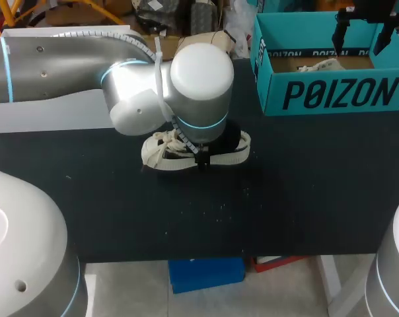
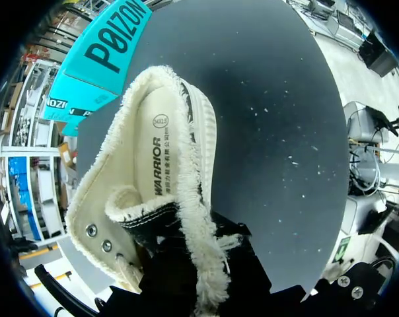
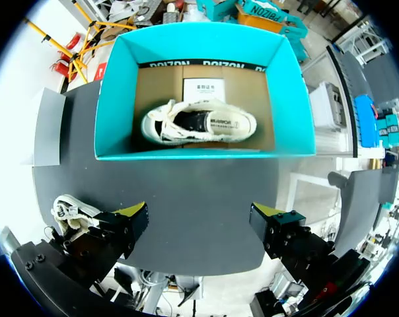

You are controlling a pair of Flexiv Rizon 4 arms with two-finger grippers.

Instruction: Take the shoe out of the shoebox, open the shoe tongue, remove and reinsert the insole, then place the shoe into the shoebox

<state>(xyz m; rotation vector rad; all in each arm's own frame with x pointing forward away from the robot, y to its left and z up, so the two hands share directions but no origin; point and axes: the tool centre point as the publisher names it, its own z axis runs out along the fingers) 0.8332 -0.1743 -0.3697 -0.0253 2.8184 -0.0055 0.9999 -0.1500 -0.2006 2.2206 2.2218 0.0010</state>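
One shoe (image 1: 161, 150) mid-worktop (image 1: 285, 198), left gripper (image 2: 186, 267) at its tongue (image 2: 153, 218) — hold unclear; right gripper (image 3: 198, 219) open over shoebox (image 3: 117, 99). Likely next: insole (image 2: 161, 165) out.

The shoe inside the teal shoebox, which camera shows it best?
The right wrist view: it looks straight down into the shoebox at the whole shoe. The head view catches only a sliver over the wall; the left wrist view none.
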